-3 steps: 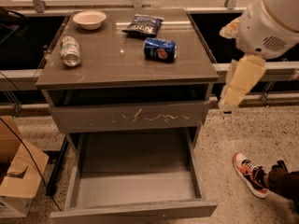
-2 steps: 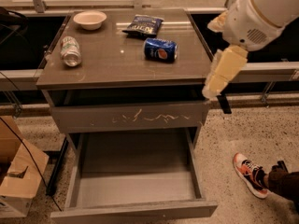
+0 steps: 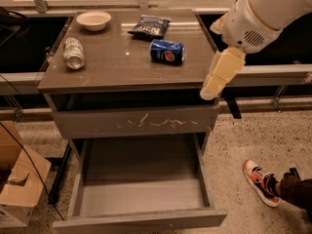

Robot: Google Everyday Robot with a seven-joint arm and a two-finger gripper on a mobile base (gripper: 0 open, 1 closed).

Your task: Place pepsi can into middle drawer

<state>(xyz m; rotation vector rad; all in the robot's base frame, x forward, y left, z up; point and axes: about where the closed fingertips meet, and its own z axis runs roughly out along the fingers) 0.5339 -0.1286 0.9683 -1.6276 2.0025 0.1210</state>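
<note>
My hand (image 3: 209, 89) hangs just off the desk's (image 3: 112, 67) right edge, near its front corner, touching nothing and carrying nothing. Whether it is open or closed I cannot tell: from here it reads as one pale block pointing down and left. I judge it is placed there for a reach to the pepsi can (image 3: 167, 51), which lies on its side on the desk top, right of the middle and nearer the front edge, well apart from my hand. Lying flat, it could roll when nudged, so I would close across its barrel. The drawer (image 3: 141, 172) stands pulled out below the front edge, floor showing, ready to take the can; the scratched front (image 3: 136, 123) above it is shut. A bag (image 3: 150, 26) lies just behind the can, a bowl (image 3: 94, 20) at the back left corner, a green can (image 3: 73, 52) by the left edge. My arm is cut off at the top right, the drawer's front wall runs off the bottom, and the shoe (image 3: 261, 182) on the floor belongs to someone mostly out of view.
</note>
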